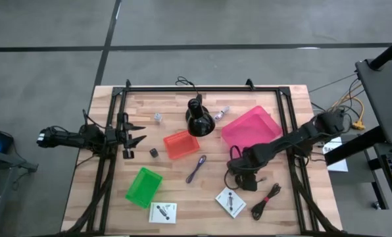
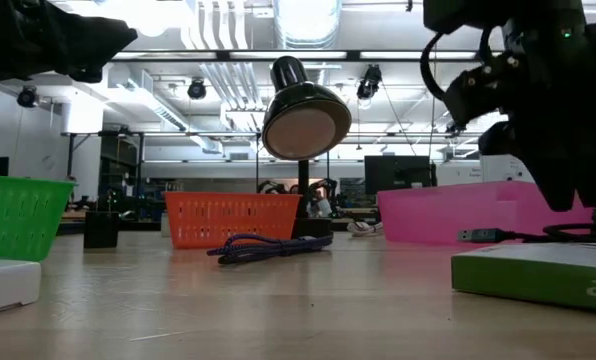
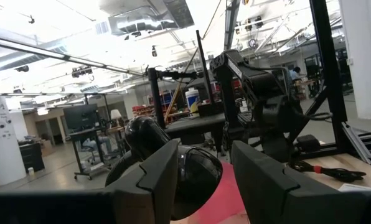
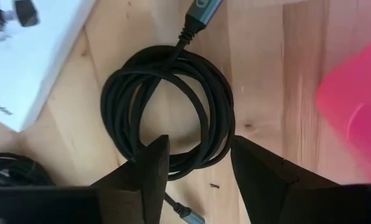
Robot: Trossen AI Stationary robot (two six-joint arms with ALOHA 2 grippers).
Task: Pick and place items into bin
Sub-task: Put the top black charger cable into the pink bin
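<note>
Directly under the right gripper (image 4: 195,155) lies a black coiled cable (image 4: 170,112) on the wood, between the pink bin (image 1: 250,126) and a white card (image 1: 230,201). It looks light and floppy, so a pinch across several bundled strands at the loop's near edge would probably lift it whole; one strand alone might let the coil unwind and trail. The fingers stand apart over that near edge, holding nothing. Another cable (image 1: 266,199) lies nearer the table's front, a purple cord (image 1: 196,168) by the orange bin (image 1: 181,144), a second card (image 1: 162,212) beside the green bin (image 1: 143,186). The left gripper (image 1: 138,133) waits at the left side, fingers parted and empty. Pale planks make up the table (image 1: 183,217), with a black lamp (image 1: 198,117) toward its back edge; beyond lies a workshop under bright ceiling lights.
</note>
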